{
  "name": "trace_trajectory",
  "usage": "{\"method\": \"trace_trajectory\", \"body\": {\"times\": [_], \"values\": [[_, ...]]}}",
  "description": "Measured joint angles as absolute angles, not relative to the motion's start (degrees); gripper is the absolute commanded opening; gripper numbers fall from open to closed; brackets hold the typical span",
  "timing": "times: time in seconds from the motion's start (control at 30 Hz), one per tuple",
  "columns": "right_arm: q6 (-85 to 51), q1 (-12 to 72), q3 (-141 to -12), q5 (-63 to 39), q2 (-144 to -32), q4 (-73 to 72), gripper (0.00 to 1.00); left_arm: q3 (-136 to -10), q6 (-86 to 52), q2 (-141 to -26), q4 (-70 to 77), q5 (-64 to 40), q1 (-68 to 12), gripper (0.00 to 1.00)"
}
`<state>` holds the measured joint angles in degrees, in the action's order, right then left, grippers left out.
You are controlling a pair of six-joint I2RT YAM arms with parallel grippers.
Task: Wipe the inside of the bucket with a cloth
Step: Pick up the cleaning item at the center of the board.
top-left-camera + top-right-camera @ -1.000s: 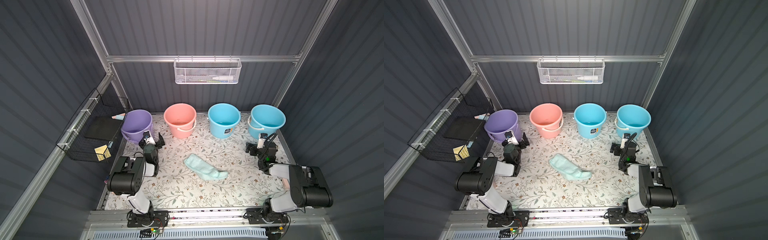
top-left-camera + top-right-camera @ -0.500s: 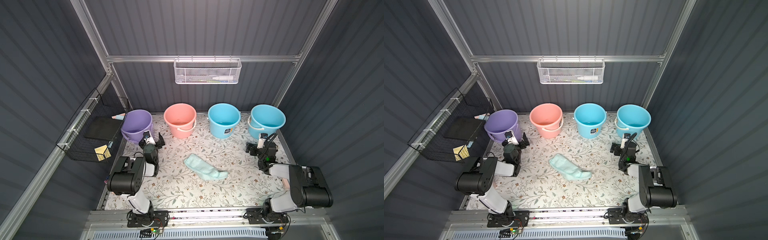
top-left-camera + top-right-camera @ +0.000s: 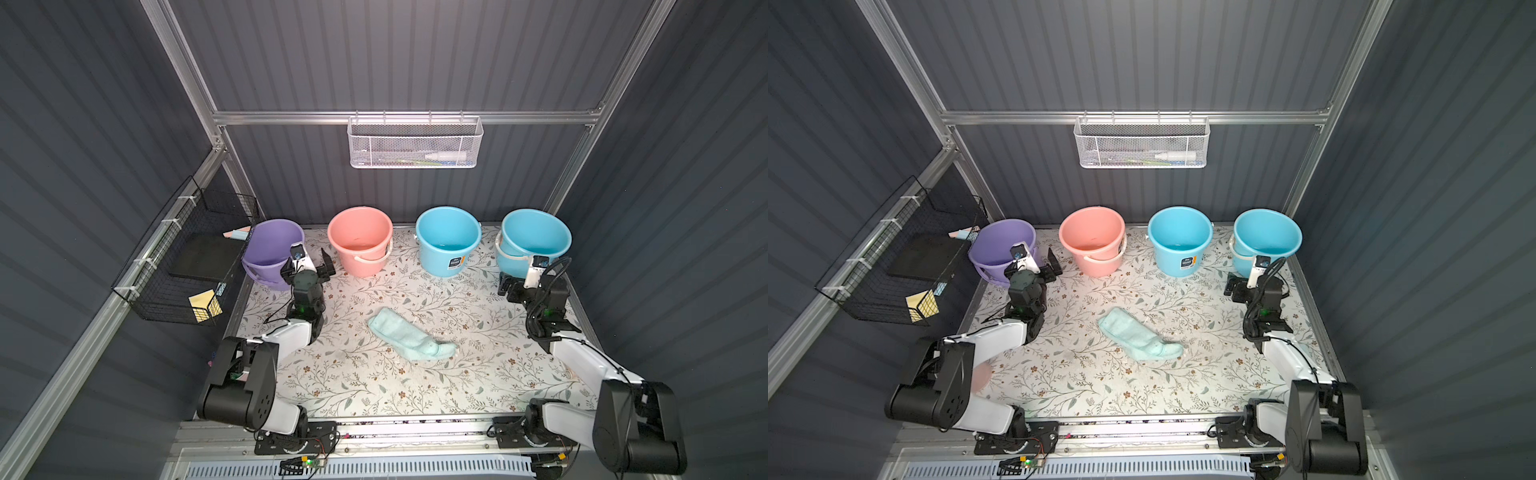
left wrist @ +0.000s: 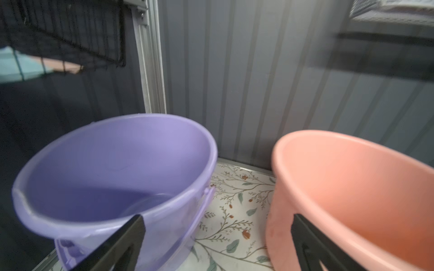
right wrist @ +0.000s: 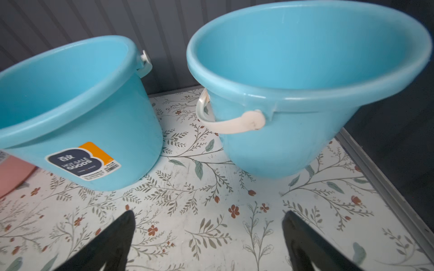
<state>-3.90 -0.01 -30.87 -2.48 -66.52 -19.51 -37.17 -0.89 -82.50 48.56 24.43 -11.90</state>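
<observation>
Mint-green cloth lay crumpled in a long heap near the middle of the floral table. It touched neither arm and lay well apart from the buckets. Four buckets stood upright in a row along the back wall. The purple bucket was at the robot's left, followed by the pink bucket, the labelled blue bucket and the end blue bucket with its white handle.

The left arm sat folded low. Its white link sloped out from the shoulder by the front rail, and the black wrist stood up from it. The left gripper pointed at the row, just before the gap between purple and pink. Its jaws stood wide apart and held nothing. In the left wrist view one finger crossed the purple rim and the other crossed the pink wall. That view was blurred, so I could not tell whether either finger touched a bucket.

The right arm sat much the same, with its white link low along the table's right edge and its wrist upright. The right gripper hung just before the end blue bucket, jaws spread wide and gripping nothing. In the right wrist view the table showed between its fingers.

A white mesh basket hung on the back wall, and a black wire basket hung on the left wall.
</observation>
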Motion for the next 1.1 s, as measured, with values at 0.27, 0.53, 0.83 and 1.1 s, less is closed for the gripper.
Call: {"method": "trace_trajectory", "body": {"times": [0.27, 0.53, 0.83, 1.1], "values": [[-9.8, 12.9, -44.0, -2.7, -62.2, 4.6, 0.88, -47.7, -8.6, -75.7, 26.3, 23.7, -13.9, 1.0], [-21.9, 29.0, -57.1, -2.3, -69.9, 25.1, 0.8, -57.0, -12.1, -73.0, 8.1, 19.7, -13.8, 0.99], [-40.9, 44.2, -71.5, 3.0, -87.4, 43.6, 0.99, -62.5, -9.2, -73.4, -0.8, 17.5, -13.7, 1.0], [-63.3, 52.7, -82.1, 5.6, -100.6, 52.4, 0.99, -62.3, -7.2, -73.7, -1.6, 17.0, -13.0, 1.0]]}}
